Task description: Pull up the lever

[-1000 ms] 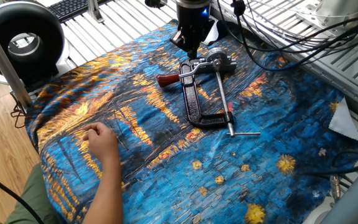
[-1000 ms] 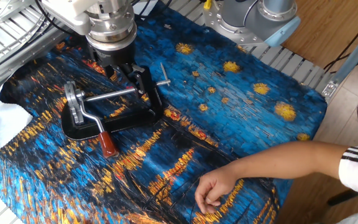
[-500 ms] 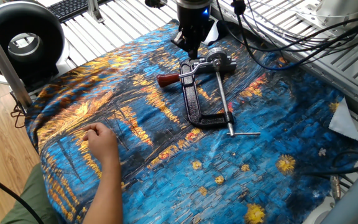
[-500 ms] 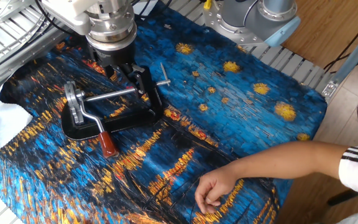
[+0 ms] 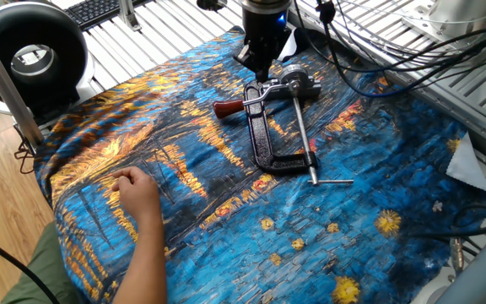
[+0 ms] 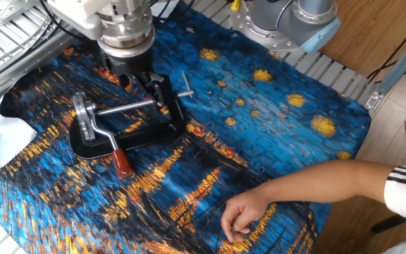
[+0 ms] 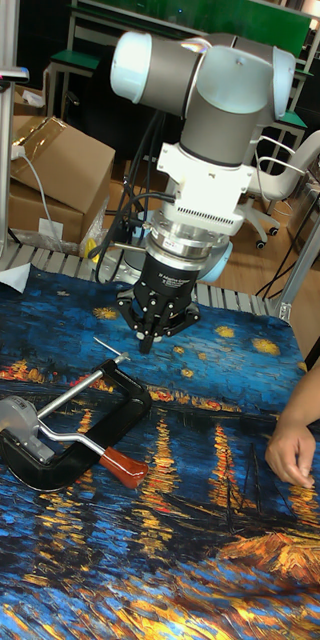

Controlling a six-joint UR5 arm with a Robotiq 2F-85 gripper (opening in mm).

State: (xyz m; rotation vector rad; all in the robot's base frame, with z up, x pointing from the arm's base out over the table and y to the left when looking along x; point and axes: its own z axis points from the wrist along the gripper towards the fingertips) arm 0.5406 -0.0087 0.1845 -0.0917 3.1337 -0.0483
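A black C-shaped clamp (image 5: 264, 139) lies flat on the blue and orange painted cloth (image 5: 226, 219). Its lever (image 5: 229, 107), a short silver arm with a dark red sleeve, lies low, pointing sideways off the clamp head. The lever also shows in the other fixed view (image 6: 122, 164) and in the tall view (image 7: 123, 466). The silver threaded rod (image 5: 302, 135) ends in a small crossbar. My gripper (image 5: 257, 69) hangs above the cloth near the clamp, clear of the lever. Its fingers come together to a point and hold nothing. The gripper shows again from the far side (image 6: 135, 75) and in the tall view (image 7: 146, 343).
A person's hand (image 5: 137, 192) rests on the cloth near its edge, also in the tall view (image 7: 296, 452). A black ring-shaped device (image 5: 28, 52) stands at the table's corner. The arm's base (image 6: 294, 17) and cables (image 5: 412, 51) are beside the cloth.
The gripper has stayed still above the clamp. The clamp, the lever and the person's hand have not moved.
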